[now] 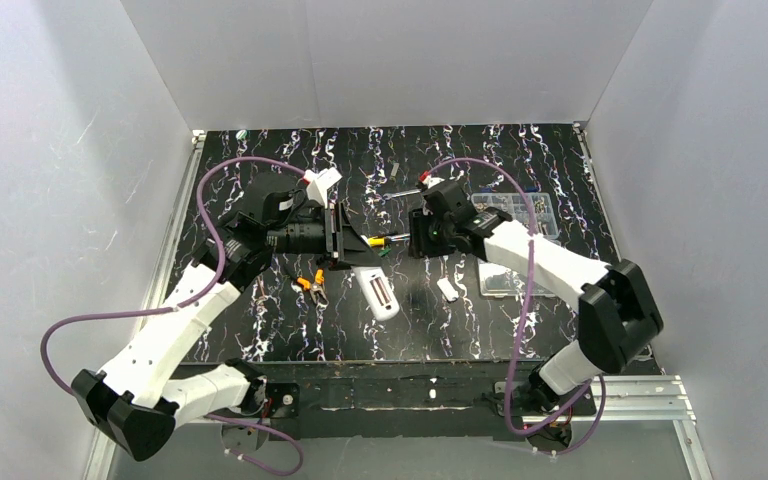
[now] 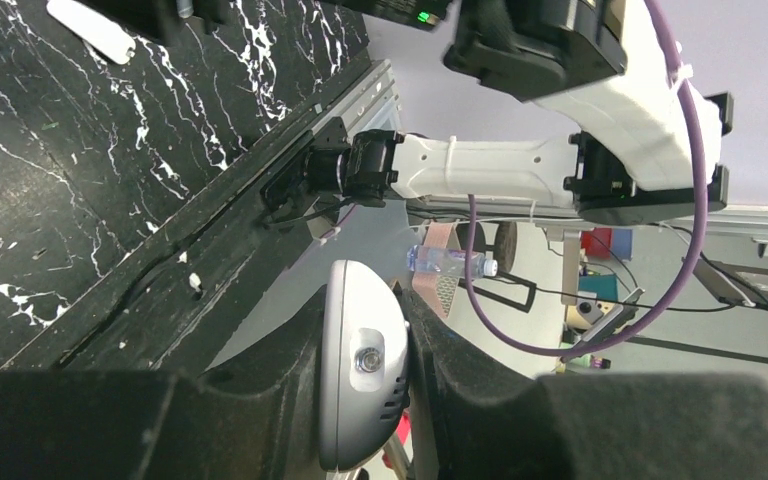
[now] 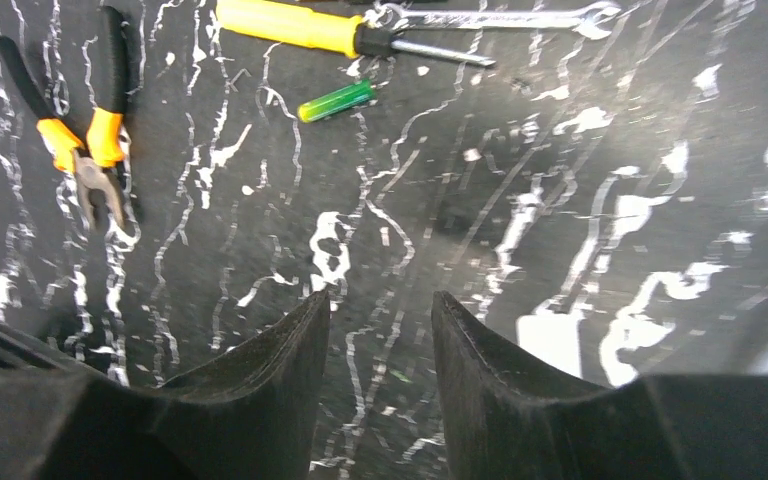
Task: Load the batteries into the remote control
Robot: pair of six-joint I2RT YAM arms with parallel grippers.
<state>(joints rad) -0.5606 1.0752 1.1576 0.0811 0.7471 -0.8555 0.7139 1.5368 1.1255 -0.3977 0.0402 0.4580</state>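
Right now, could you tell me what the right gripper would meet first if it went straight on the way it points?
Probably the bare table, as the open right gripper tilts down toward it. Farther along that line lies the green battery, just before the yellow screwdriver; depth is unclear.

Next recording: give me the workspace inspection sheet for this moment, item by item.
Surface: black table with white veining.
Job's things: remote control clamped in the left gripper; one green battery lying loose near the screwdriver; no other battery seen.
Clutter: yellow-handled screwdriver, wrench, orange-handled pliers, small white cover piece, clear compartment box.
Grippers: left gripper shut on the remote control; right gripper open, empty, above the table.
Cables: purple cable looping off each arm, not touching the tools.
Surroundings: white walls on three sides.
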